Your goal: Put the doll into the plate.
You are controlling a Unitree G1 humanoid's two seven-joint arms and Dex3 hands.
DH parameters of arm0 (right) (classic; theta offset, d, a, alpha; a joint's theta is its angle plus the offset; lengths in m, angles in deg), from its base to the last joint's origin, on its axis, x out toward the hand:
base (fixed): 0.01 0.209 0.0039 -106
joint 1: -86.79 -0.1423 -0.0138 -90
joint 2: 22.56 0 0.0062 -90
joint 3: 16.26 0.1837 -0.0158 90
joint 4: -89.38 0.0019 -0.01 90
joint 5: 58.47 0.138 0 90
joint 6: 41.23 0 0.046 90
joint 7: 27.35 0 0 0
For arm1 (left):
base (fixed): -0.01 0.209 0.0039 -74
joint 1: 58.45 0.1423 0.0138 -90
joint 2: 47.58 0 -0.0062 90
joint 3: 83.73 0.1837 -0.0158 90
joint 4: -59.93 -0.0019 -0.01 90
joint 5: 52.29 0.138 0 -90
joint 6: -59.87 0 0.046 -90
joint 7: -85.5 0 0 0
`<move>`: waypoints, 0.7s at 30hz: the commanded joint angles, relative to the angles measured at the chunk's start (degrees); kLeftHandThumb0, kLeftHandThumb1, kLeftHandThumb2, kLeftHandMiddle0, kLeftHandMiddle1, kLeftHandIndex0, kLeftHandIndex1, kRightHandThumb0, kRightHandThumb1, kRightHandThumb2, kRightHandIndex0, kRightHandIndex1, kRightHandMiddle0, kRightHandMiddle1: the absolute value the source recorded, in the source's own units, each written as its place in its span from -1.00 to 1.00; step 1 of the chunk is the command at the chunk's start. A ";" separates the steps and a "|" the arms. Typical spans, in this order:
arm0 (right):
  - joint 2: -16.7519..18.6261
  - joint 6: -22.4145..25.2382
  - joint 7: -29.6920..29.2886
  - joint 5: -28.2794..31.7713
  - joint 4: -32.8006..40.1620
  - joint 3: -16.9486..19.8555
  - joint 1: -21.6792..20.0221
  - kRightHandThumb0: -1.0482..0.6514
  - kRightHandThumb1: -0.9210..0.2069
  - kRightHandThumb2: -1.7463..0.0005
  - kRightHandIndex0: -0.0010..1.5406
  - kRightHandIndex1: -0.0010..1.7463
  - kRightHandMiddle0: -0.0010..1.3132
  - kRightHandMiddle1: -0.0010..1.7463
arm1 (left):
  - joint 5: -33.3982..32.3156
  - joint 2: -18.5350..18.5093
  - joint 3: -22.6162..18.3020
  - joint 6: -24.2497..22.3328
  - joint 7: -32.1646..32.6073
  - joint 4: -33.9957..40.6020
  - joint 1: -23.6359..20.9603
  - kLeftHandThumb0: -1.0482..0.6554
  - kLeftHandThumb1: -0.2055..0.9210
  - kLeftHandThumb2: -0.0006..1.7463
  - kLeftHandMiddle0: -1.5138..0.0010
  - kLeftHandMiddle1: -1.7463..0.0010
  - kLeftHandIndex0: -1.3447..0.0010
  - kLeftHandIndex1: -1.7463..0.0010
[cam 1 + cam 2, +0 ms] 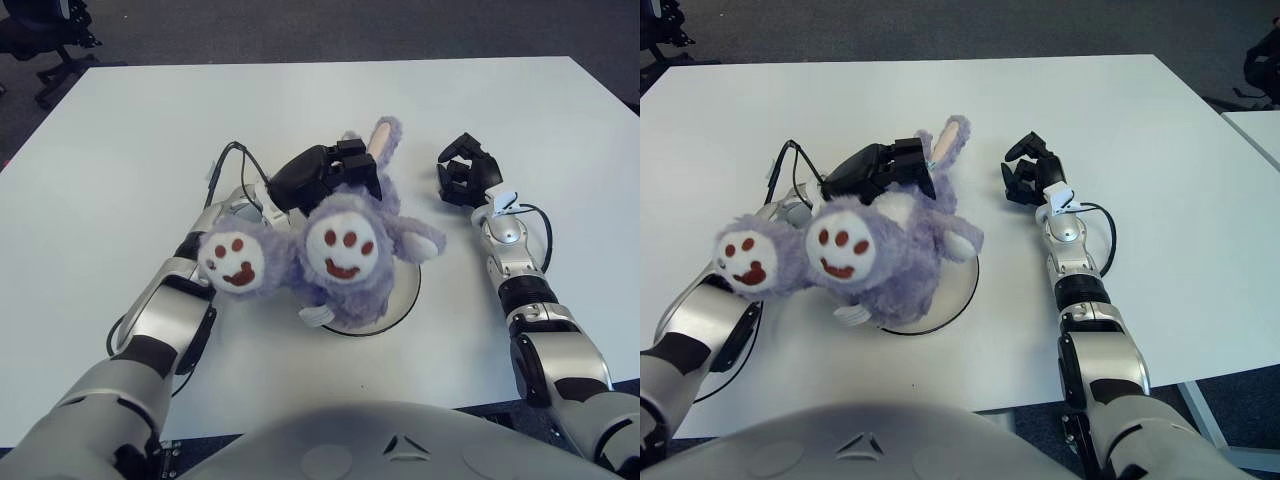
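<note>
Left eye view: purple plush doll (345, 255) is held just above the white plate (405, 290) near the middle of the white table (120, 150). Its two white foot soles with red paw prints face up toward the camera. One long ear with a pink lining points away toward the far edge. Only the plate's right and front rim shows; the doll covers everything else and reaches past the plate's left edge. Left hand (325, 170), black, sits on top of the doll's body, fingers curled into the fur and gripping it. A black cable on the left arm loops up just left of that hand. Right hand (465, 170) shows to the right of the doll, apart from it, fingers curled inward around nothing.

Right eye view: same layout. Left hand (880, 168) clamps the doll's (875, 250) upper body. Plate (955, 295) rim peeks out below and right. Right hand (1032, 175) is clear of the doll, fingers bent, empty.
</note>
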 commanded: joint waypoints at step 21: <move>1.10 5.22 1.29 -1.86 -4.45 -1.52 5.87 -0.24 -0.39 -0.11 0.15 1.00 -0.36 1.00 | -9.49 -5.48 5.65 -6.61 -14.25 8.93 -0.46 0.23 0.82 -0.61 0.15 -0.25 0.23 -0.77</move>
